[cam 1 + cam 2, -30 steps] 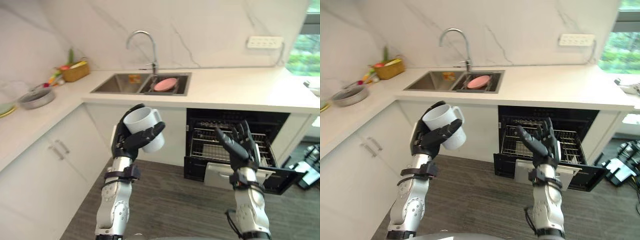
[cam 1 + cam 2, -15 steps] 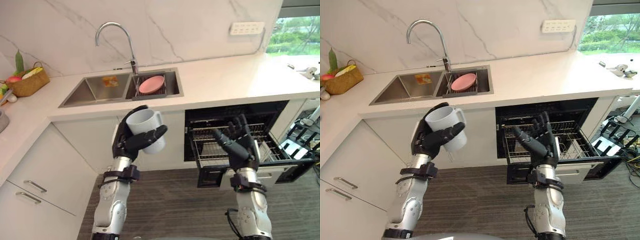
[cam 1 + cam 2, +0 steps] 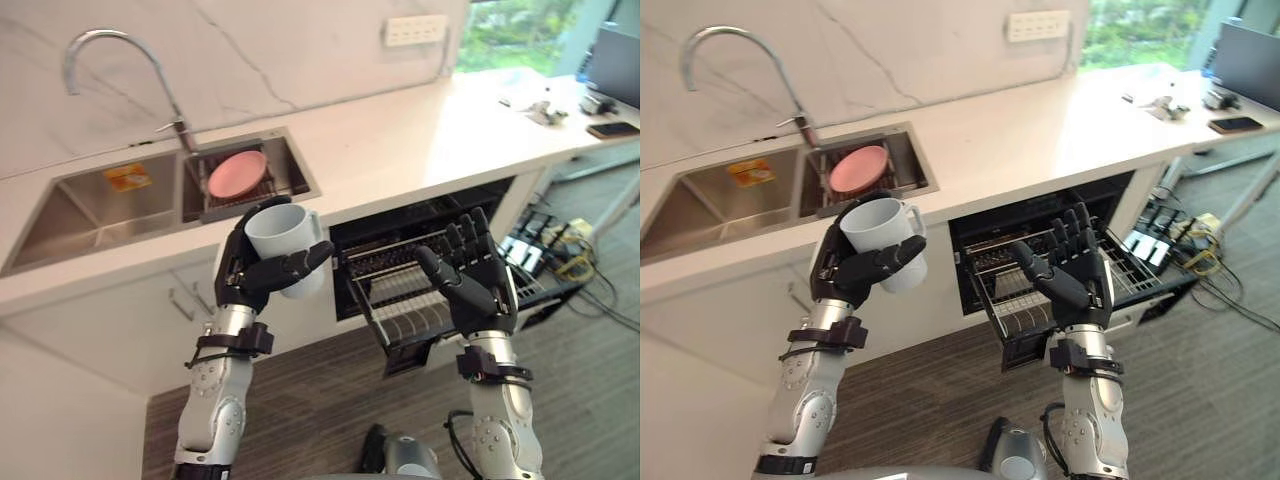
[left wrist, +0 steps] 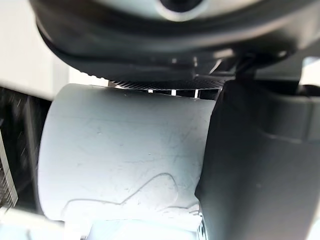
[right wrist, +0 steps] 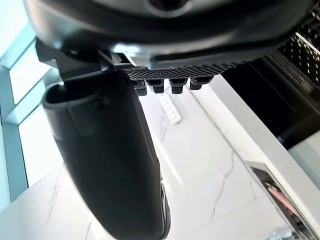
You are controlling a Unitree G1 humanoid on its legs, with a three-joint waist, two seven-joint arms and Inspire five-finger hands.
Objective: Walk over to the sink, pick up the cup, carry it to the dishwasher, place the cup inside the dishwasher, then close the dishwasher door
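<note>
The left hand (image 3: 250, 282) is curling its fingers and thumb round the cup (image 3: 298, 238), holding it upright with its mouth at 12 o'clock, in front of the counter below the sink (image 3: 90, 205). The pulled-out dishwasher rack (image 3: 398, 290) is lying at 3 o'clock from the cup, nearer the right hand (image 3: 478, 290), which is hovering with fingers spread. Compared with the earlier views, the camera is swinging toward the dishwasher, while both hands are keeping their poses.

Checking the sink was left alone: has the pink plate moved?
No. The plate still lies in the right half of the sink; the whole view shifted, so the camera moved, not the plate.
</note>
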